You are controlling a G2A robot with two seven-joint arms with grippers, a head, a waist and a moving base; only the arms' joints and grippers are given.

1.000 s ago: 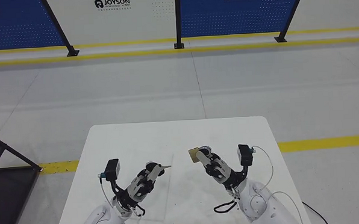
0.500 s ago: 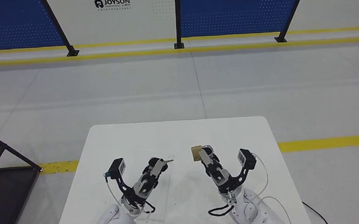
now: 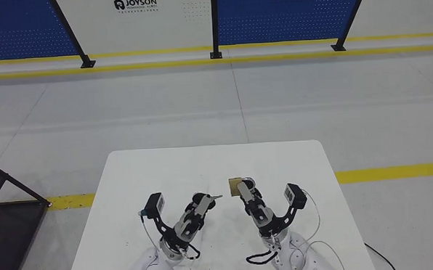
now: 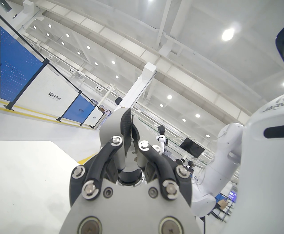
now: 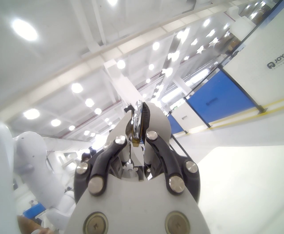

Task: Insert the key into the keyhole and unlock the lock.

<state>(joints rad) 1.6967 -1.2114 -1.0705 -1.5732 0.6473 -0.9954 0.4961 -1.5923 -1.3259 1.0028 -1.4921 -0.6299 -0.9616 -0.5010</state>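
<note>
- Holding the key (image 3: 216,198), the left gripper (image 3: 209,200) sits above the near half of the white table (image 3: 203,161), a bit left of centre. Its fingers are clamped tight on the key, whose blade sticks out twd the lock.
- Left wrist view: the 2 black pads (image 4: 125,127) meet w/ almost no gap, and the key is just a thin sliver betw. them, edge-on.
- Right gripper (image 3: 242,186) is just right of centre, also above the table, fingers closed on the brass lock (image 3: 235,185).
- Right wrist view: the lock's chrome shackle (image 5: 137,116) is pinched betw. the pads, w/ a bit of brass showing betw. the fingers.
- Top view: the lock body juts out of the right gripper twd the left one. The key tip is near it but apart, not in the keyhole. The keyhole itself is too small to make out.
- Both grippers tilt upward, so the 2 wrist cams look at the hall ceiling.
- Behind the table: grey floor, yellow lines (image 3: 271,56), blue & white panels (image 3: 284,12).
</note>
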